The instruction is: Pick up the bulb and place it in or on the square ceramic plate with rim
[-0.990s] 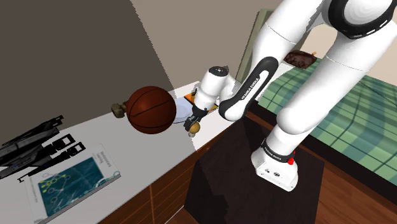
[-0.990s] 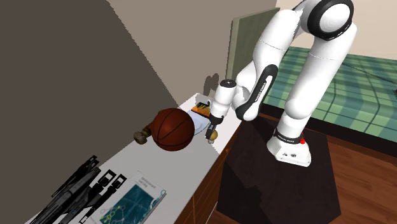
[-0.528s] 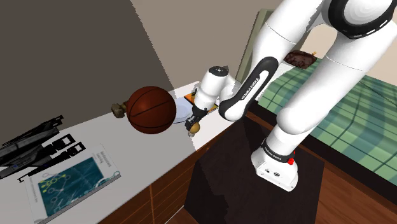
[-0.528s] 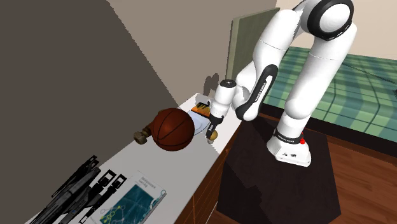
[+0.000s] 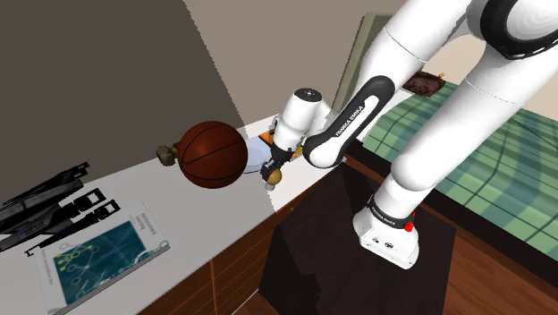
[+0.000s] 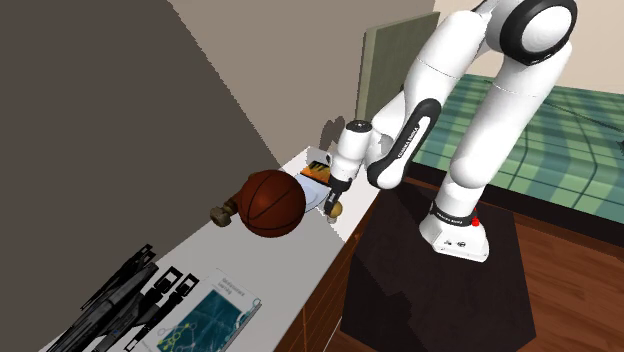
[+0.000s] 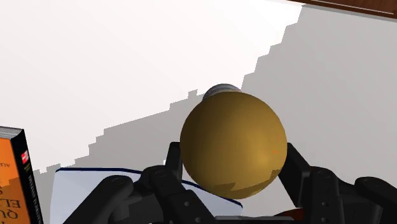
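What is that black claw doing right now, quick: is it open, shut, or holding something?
Gripper: shut on the golden-brown bulb, which it clasps from both sides.

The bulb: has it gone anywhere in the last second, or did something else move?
The arm leaned toward the shoulder view's right and its wrist rose slightly. The gripper stays shut on the golden bulb, which barely shifted. The basketball, plate and magazine stayed put.
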You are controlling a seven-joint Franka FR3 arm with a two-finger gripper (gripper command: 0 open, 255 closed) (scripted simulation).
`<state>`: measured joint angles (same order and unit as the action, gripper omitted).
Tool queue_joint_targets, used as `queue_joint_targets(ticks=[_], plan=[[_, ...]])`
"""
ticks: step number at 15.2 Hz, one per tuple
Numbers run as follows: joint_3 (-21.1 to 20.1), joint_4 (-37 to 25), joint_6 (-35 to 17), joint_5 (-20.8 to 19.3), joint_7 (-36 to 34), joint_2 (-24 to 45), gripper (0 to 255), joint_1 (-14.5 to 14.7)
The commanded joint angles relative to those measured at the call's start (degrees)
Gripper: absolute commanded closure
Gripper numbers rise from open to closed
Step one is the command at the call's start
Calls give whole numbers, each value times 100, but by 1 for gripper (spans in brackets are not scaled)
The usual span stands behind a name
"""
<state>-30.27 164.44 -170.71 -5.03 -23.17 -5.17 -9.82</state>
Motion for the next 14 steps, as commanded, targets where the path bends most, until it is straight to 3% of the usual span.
queue_joint_targets(ticks=[1,6,14], plan=[[162,18,233,630,446,-273,255,318],[481,-13,817,1200,869,-842,255,760],[753,-152,1744,1516,1132,-1639,255,1046]])
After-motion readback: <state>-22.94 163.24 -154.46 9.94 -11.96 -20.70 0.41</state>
